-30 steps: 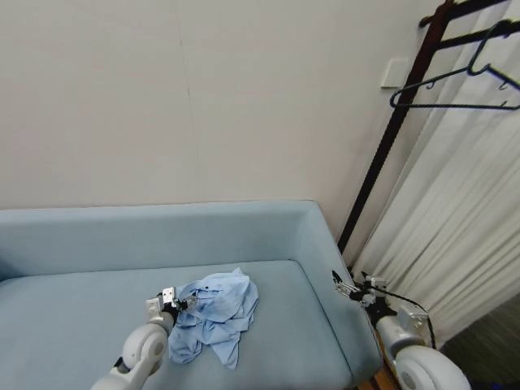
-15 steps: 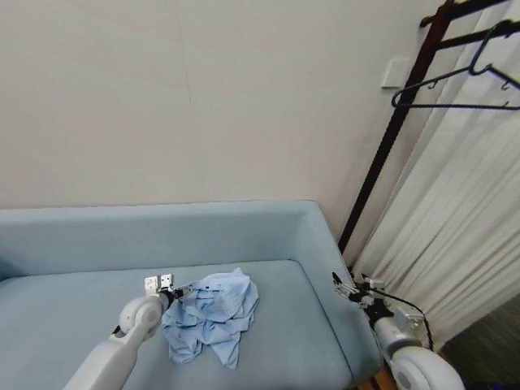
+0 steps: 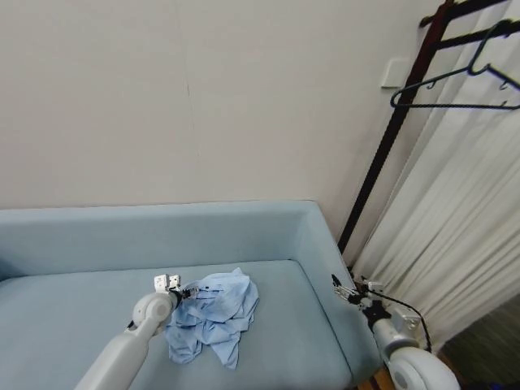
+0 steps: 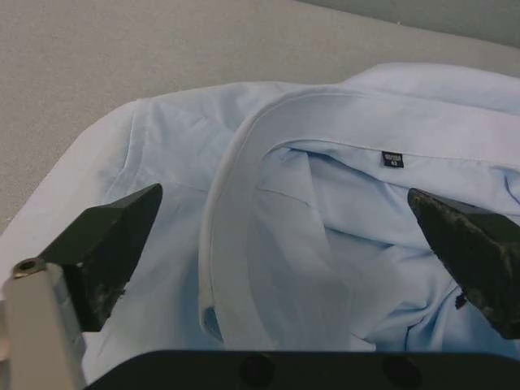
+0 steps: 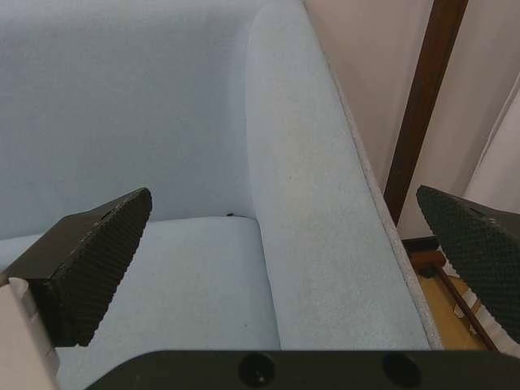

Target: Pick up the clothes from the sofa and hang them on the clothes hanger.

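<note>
- Head view first: how many garments on the sofa (image 3: 122,236)?
- One. A single pale blue shirt (image 3: 215,313), crumpled in a heap on the seat cushion (image 3: 65,333), lying right of the middle. One loose end trails toward the cushion's front edge.
- And the grippers?
- Two. The left gripper (image 3: 172,286) is at the shirt's left edge, low over the cushion. The right gripper (image 3: 344,288) hangs near the sofa's right end, well apart from the shirt.
- Hangers?
- One dark clothes hanger (image 3: 455,91), up on a dark wooden coat stand (image 3: 388,142) that rises beside the sofa's right end. A white curtain (image 3: 455,236) hangs to the right of the stand.
- What about the left wrist view?
- The shirt lies right under the camera. Its collar (image 4: 231,195) runs in one curved band, and one small dark label (image 4: 392,158) sits inside the neck. The cloth is creased and folded over itself. The two jaws are released and spread wide, one on each side of the collar, gripping nothing. I cannot tell whether they touch the cloth.
- And the right wrist view?
- Two jaws here too, released and far apart, with nothing held. Between them lies the sofa's rounded armrest (image 5: 317,211), with the seat cushion beside it and the stand's brown pole just past it
</note>
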Controlling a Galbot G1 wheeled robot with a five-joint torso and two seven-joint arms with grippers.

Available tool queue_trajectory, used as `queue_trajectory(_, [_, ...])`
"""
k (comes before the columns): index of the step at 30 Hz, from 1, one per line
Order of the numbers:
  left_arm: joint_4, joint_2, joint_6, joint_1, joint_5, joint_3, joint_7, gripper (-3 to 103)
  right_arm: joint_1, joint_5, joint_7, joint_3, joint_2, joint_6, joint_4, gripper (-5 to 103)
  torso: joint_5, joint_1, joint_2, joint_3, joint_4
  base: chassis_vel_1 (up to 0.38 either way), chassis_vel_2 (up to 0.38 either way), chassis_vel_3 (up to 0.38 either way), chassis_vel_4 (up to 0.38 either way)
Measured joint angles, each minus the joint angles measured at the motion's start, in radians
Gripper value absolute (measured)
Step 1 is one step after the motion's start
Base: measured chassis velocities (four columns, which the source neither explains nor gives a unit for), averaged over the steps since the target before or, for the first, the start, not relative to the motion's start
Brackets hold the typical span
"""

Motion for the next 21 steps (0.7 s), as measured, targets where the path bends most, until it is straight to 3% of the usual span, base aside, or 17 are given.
queue_trajectory(3, [0.007, 0.000, -0.001, 0.001, 0.000, 0.005, 0.000, 87, -0.007, -0.011, -0.002, -0.011, 0.003, 0.000, -0.001, 100, 0.0000, 0.000, 0.000, 0.000, -0.0001, 0.000, 0.000, 0.000, 0.000])
queue_trajectory(5, [0.010, 0.000, -0.001, 0.001, -0.001, 0.006, 0.000, 87, -0.011, -0.015, -0.002, -0.016, 0.004, 0.001, 0.000, 100, 0.0000, 0.000, 0.000, 0.000, -0.0002, 0.000, 0.000, 0.000, 0.000])
queue_trajectory(8, [0.015, -0.008, -0.002, 0.006, 0.001, 0.010, 0.000, 71, -0.015, -0.029, -0.003, -0.039, 0.006, 0.006, 0.002, 100, 0.0000, 0.000, 0.000, 0.000, -0.0002, 0.000, 0.000, 0.000, 0.000])
queue_trajectory(14, [0.013, -0.015, -0.003, 0.022, 0.003, 0.015, -0.003, 55, -0.006, -0.040, 0.001, -0.073, 0.006, 0.006, 0.007, 100, 0.0000, 0.000, 0.000, 0.000, -0.0001, 0.000, 0.000, 0.000, 0.000])
queue_trajectory(17, [0.013, -0.017, -0.003, 0.028, 0.004, 0.015, -0.004, 38, -0.003, -0.046, 0.003, -0.089, 0.006, 0.006, 0.011, 100, -0.0001, 0.000, 0.000, 0.000, -0.0001, 0.000, 0.000, 0.000, 0.000])
queue_trajectory(21, [0.013, -0.018, -0.003, 0.028, 0.004, 0.016, -0.004, 28, -0.005, -0.051, 0.004, -0.095, 0.007, 0.006, 0.015, 100, 0.0000, 0.000, 0.000, 0.000, -0.0001, 0.000, 0.000, 0.000, 0.000])
